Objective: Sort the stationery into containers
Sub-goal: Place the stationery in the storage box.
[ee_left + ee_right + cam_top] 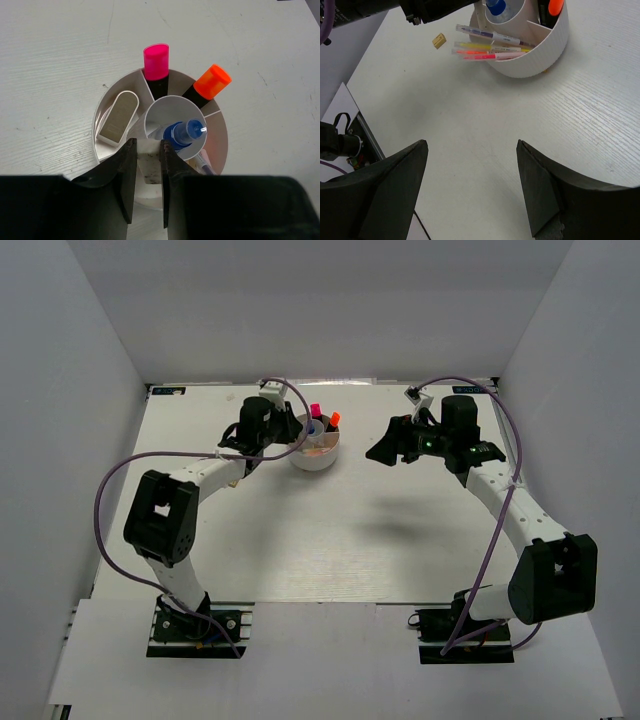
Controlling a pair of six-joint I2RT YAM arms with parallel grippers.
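Observation:
The round white tub [318, 458] stands at the back middle of the table. In it are a pink-capped highlighter [156, 62], an orange-capped highlighter [212, 82], a blue-capped bottle [185, 132] in the centre cup and a beige eraser [118, 117]. My left gripper [148, 146] is over the tub's near rim [100, 107], shut on a small white eraser [148, 165]. My right gripper [471, 145] is open and empty above bare table, right of the tub [540, 50]. Thin pens [490, 45] stick out of the tub. A small beige eraser [439, 40] lies on the table beside it.
White enclosure walls [90, 350] close in the table at left, back and right. Purple cables [105, 490] loop off both arms. The left arm [200, 475] reaches across the left half of the table toward the tub.

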